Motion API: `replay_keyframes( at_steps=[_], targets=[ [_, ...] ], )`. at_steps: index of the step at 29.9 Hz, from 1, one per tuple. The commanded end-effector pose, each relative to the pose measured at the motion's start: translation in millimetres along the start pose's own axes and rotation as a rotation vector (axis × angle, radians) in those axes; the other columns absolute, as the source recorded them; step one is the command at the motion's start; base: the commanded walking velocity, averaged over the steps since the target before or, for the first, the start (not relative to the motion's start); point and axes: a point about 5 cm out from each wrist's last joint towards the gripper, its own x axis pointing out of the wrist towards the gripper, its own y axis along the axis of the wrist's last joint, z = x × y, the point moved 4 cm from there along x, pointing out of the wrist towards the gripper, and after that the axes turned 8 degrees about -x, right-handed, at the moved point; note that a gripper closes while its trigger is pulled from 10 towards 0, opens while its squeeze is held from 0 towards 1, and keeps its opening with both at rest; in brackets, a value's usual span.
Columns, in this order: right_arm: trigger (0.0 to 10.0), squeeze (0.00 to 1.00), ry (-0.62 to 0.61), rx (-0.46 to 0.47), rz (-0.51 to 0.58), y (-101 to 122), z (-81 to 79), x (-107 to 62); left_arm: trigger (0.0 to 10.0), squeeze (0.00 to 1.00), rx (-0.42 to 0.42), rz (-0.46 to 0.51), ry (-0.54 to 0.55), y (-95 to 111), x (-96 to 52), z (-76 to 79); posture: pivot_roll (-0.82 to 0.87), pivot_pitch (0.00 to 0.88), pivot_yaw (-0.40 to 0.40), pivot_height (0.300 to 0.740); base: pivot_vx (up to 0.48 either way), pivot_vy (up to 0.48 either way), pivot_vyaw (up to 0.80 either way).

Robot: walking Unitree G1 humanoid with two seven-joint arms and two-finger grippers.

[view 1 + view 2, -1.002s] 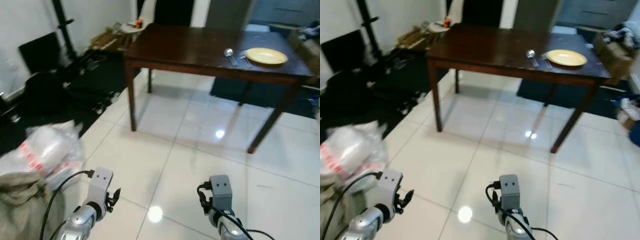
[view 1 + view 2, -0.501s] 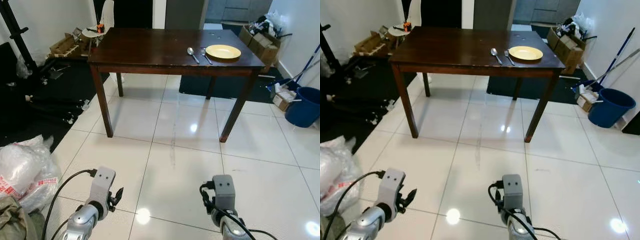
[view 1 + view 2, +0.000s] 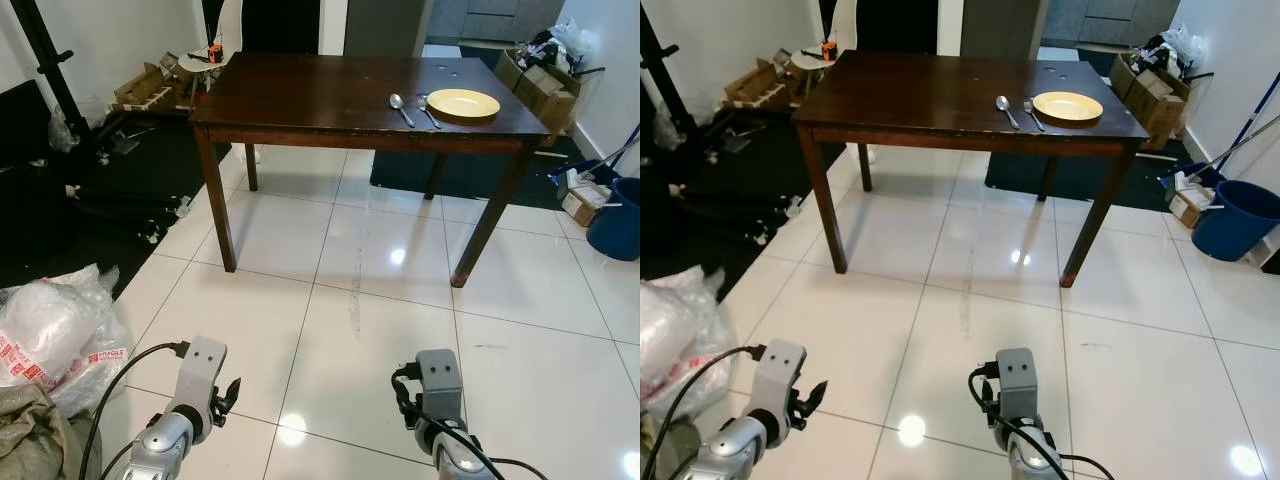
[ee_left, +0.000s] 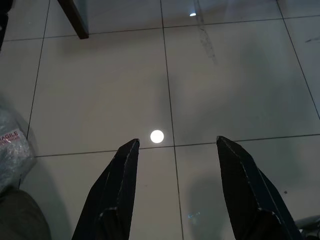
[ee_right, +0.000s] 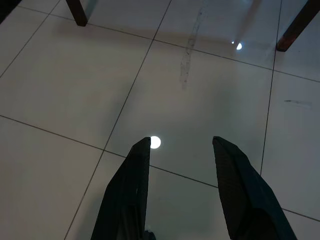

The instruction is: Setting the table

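Note:
A dark wooden table (image 3: 320,95) stands ahead across the white tiled floor. On its far right part lies a yellow plate (image 3: 463,102), with a fork (image 3: 428,109) and a spoon (image 3: 399,106) just to its left. Both arms hang low at the bottom of the eye views, far from the table. In the wrist views my left gripper (image 4: 177,143) and my right gripper (image 5: 181,141) stand open over bare tiles, with nothing between the fingers.
A clear plastic bag (image 3: 55,335) and a drab sack (image 3: 30,440) lie at my left. Black equipment and cardboard clutter (image 3: 130,90) fill the left side. A blue bucket (image 3: 620,205) and boxes (image 3: 545,65) sit to the right of the table. A dark rug (image 3: 470,170) lies beneath its far side.
The camera has swung and steadied, so the table sits more squarely ahead and about as far off as before. Both arms hang as before with fingers apart.

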Motion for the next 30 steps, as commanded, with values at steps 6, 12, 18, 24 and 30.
replay_keyframes(
  at_steps=[6, 12, 18, 24, 30],
  targets=[
    [10.0, 0.00, 0.022, -0.009, -0.005, -3.1, -9.1, -2.5, 10.0, 0.00, -0.009, -0.048, 0.013, -13.5, -2.5, -0.3, -0.02, 0.035, 0.076, 0.740, 0.000, 0.000, 0.00],
    [10.0, 0.00, 0.033, -0.021, -0.003, -2.6, -9.3, -2.5, 10.0, 0.00, -0.017, -0.049, 0.016, -14.5, -2.4, 0.7, -0.02, 0.037, 0.071, 0.740, 0.000, 0.000, 0.00],
    [10.0, 0.00, 0.024, -0.022, -0.004, -2.7, -5.1, -1.8, 10.0, 0.00, -0.016, -0.050, 0.017, -14.5, -2.4, 0.6, -0.02, 0.035, 0.073, 0.740, 0.000, 0.000, 0.00],
    [10.0, 0.00, 0.033, -0.022, -0.004, -2.6, -9.6, -2.4, 10.0, 0.00, -0.013, -0.053, 0.014, -15.0, -2.3, 1.2, -0.02, 0.034, 0.073, 0.740, 0.000, 0.000, 0.00],
    [10.0, 0.00, 0.038, -0.022, -0.005, -2.7, -10.5, -2.2, 10.0, 0.00, -0.013, -0.054, 0.015, -15.2, -2.1, 1.4, -0.02, 0.031, 0.071, 0.740, 0.000, 0.000, 0.00]
  ],
)
